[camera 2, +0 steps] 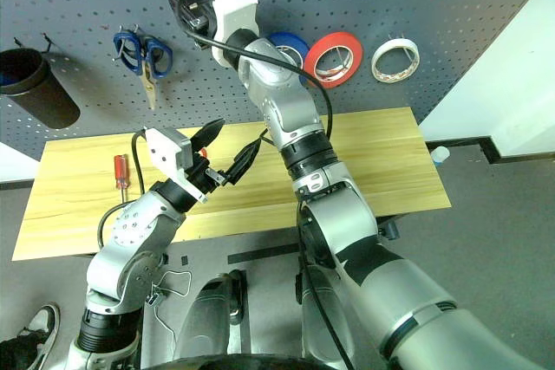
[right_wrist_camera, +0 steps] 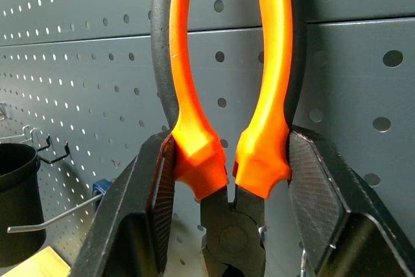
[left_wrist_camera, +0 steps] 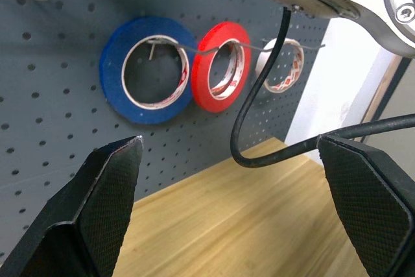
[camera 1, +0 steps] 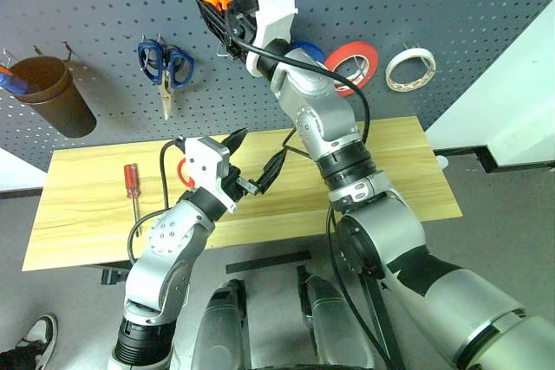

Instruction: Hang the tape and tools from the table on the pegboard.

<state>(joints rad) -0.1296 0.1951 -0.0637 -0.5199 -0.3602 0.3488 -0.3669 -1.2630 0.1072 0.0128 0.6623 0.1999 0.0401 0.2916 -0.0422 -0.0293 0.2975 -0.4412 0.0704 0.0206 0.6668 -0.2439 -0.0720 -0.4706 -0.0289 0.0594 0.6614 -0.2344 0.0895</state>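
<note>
Pliers (right_wrist_camera: 230, 154) clamped in right end effector (right_wrist_camera: 230, 180), handles up against pegboard (right_wrist_camera: 363, 82) for hooking; left end effector (left_wrist_camera: 227, 205) released, idle below

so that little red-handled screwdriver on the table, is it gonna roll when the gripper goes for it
Probably. The red-handled screwdriver lies flat on the smooth table, and its handle looks rounded, so a nudge from the side could roll it. It looks small and light, so it may skid. Its thin metal shaft looks stiff and lies low, hard to pinch; the handle seems the safer grip.
</note>
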